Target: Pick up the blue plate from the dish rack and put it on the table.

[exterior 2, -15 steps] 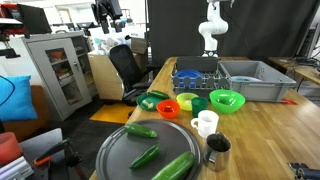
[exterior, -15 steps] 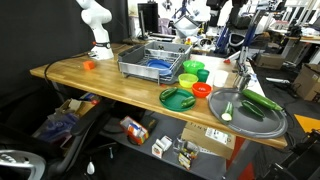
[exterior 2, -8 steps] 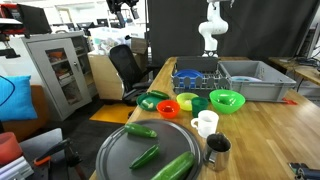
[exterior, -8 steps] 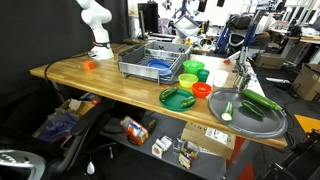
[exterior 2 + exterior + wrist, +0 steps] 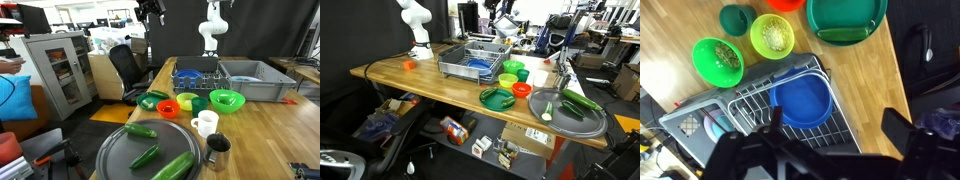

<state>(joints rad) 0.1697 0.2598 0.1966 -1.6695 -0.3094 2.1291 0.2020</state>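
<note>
blue plate lies flat in dish rack; gripper hangs spread above, best lowered straddling the plate's rim.

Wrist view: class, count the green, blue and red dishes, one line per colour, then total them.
Green: 4 (green bowl, lime bowl, dark green cup, green plate)
Blue: 1 (blue plate)
Red: 1 (red bowl)
Total: 6

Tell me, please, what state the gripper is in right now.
Gripper: open, empty, above the round bright-blue plastic plate in the grey wire dish rack.
</note>
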